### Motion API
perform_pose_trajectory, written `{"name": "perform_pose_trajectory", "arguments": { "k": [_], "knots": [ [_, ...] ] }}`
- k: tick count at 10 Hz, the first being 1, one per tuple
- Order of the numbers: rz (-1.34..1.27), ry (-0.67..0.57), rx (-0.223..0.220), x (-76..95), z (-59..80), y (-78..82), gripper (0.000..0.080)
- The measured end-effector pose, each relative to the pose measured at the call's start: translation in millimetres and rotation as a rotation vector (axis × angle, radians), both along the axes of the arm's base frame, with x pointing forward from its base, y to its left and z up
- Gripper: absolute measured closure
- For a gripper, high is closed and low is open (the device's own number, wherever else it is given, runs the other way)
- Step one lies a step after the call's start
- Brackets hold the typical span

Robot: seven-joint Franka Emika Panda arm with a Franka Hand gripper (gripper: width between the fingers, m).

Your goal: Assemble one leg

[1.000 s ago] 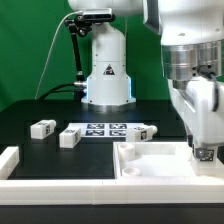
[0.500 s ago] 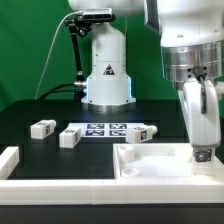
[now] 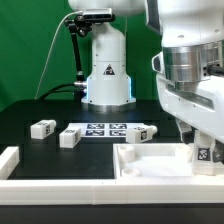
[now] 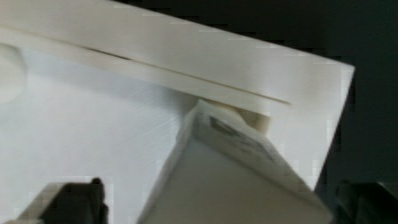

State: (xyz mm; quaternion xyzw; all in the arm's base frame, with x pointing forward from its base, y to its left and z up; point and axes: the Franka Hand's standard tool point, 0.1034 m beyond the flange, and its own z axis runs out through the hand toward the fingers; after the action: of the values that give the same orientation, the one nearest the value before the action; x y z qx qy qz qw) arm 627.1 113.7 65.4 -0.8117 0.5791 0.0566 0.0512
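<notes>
My gripper (image 3: 203, 160) hangs over the exterior view's right end of the large white rimmed panel (image 3: 150, 168). A white leg (image 3: 204, 152) with a marker tag stands between its fingers, at a corner of the panel. In the wrist view the leg (image 4: 240, 160) reaches to the panel's corner (image 4: 107, 110). The gripper (image 4: 217, 202) straddles it, and a gap shows between one dark finger (image 4: 75, 202) and the leg. Three more legs lie on the black table: one (image 3: 42, 128) and another (image 3: 69, 137) at the left, a third (image 3: 143, 132) beside the marker board (image 3: 105, 129).
The robot base (image 3: 107, 70) stands behind the marker board. A white block (image 3: 8, 160) sits at the exterior view's front left edge. A green backdrop closes the back.
The wrist has turned about its vertical axis over the same spot; the hand now shows its broad side. The leg's tag now faces the exterior camera.
</notes>
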Motion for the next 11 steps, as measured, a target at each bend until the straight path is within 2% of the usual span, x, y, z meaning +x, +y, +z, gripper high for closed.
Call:
{"name": "perform_pose_trajectory", "arguments": {
  "k": [3, 8, 9, 10, 11],
  "knots": [
    [0.348, -0.053, 0.011, 0.5, 0.1, -1.6, 0.0151],
    [1.043, -0.117, -0.043, 0.1, 0.0, 0.0, 0.0151],
    [1.147, -0.124, -0.044, 0.2, 0.0, -0.9, 0.0151],
    [1.145, -0.124, -0.044, 0.1, -0.1, -0.9, 0.0151],
    [1.145, -0.124, -0.044, 0.1, -0.2, -0.9, 0.0274]
  ]
}}
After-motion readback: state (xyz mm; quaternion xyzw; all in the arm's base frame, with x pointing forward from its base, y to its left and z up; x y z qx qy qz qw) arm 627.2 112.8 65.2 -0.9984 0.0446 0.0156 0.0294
